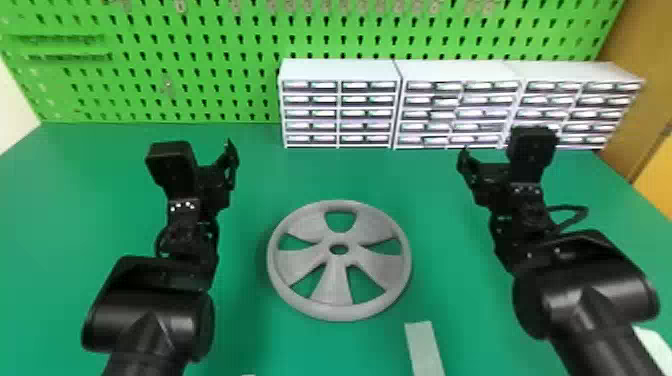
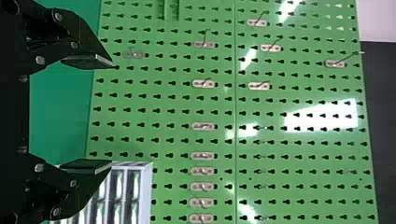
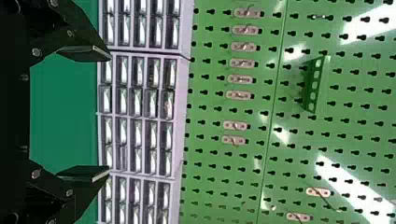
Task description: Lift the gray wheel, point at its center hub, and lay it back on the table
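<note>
The gray wheel [image 1: 334, 285] lies flat on the green table [image 1: 240, 320], between the two arms, with its round center hub facing up. To the wheel's upper left, my left gripper [image 1: 220, 160] is held above the table, apart from it. In the left wrist view my left gripper [image 2: 112, 114] stands open with nothing between its fingers. At the wheel's upper right, my right gripper [image 1: 482, 157] is also clear of it. The right wrist view has my right gripper [image 3: 110, 113] open and holding nothing.
White drawer cabinets [image 1: 340, 72] line the table's back edge from the middle to the right, behind my right gripper. A green pegboard [image 1: 200, 75] rises behind. A pale flat strip [image 1: 425, 350] lies near the front, right of the wheel.
</note>
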Tool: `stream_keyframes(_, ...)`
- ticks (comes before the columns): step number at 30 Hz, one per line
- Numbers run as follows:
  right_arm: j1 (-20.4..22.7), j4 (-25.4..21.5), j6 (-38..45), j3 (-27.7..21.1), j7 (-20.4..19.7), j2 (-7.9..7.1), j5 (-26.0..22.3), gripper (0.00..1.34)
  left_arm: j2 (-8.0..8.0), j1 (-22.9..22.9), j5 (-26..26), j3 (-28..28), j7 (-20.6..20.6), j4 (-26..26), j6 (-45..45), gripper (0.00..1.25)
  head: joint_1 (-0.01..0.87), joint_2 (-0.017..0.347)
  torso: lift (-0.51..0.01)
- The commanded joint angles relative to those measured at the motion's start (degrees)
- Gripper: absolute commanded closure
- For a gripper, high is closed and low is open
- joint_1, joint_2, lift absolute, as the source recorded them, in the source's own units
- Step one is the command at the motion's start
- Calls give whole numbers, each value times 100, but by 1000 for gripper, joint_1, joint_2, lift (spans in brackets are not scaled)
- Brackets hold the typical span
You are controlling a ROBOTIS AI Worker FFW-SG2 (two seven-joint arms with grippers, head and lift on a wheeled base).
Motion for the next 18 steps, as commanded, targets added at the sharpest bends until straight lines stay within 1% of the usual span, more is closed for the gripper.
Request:
stream_keyframes(1,172,-92,-23,-53,19,94,66,410,-4,162,121,-39,-9,0,0,493,692,48,-96)
stream_keyframes(3,216,-153,-41,-35,19,112,136,410,-4,197,218,-65,-26,0,-9,493,692,48,-96)
stream_keyframes(11,269,-338,-190,-53,19,226,382,410,-13,118,226,-135,-88,35,-88,495,692,48,-96)
stream_keyframes(14,304,-355,-251,-97,19,279,373,410,-13,-14,270,-171,-158,132,-132,496,692,48,-96)
stream_keyframes(18,366,-355,-251,-71,19,296,338,410,-21,-93,323,-162,-237,220,-237,496,692,48,-96)
